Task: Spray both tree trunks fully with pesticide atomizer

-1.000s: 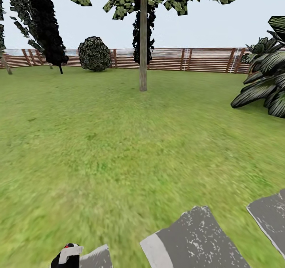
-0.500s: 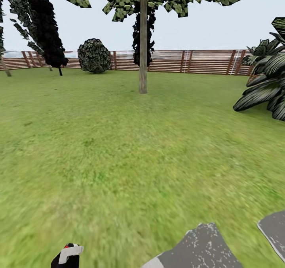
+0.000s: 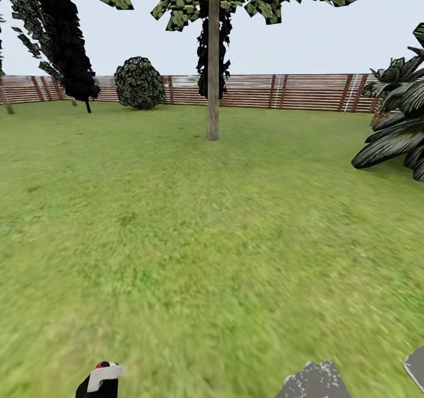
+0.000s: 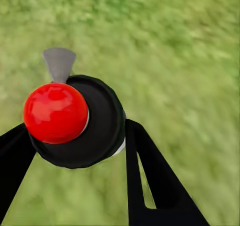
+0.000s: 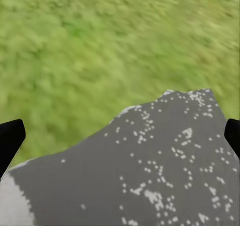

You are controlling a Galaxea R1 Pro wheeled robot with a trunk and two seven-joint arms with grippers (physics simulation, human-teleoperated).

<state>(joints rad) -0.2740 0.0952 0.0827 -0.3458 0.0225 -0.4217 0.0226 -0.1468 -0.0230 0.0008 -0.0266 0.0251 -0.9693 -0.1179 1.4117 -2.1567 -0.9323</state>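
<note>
One pesticide atomizer, dark-bodied with a red cap, sits pinched between the left gripper's black fingers, its grey nozzle pointing out over the lawn. Far beyond it across the grass stands a tree with a bare grey-brown trunk, a brown slat fence behind that trunk. The right gripper hangs with its jaws spread wide above a speckled grey paving stone. From this distance, spraying would likely fall short of the trunk. The round bottle might also twist in the pinch, sending mist off target.
</note>
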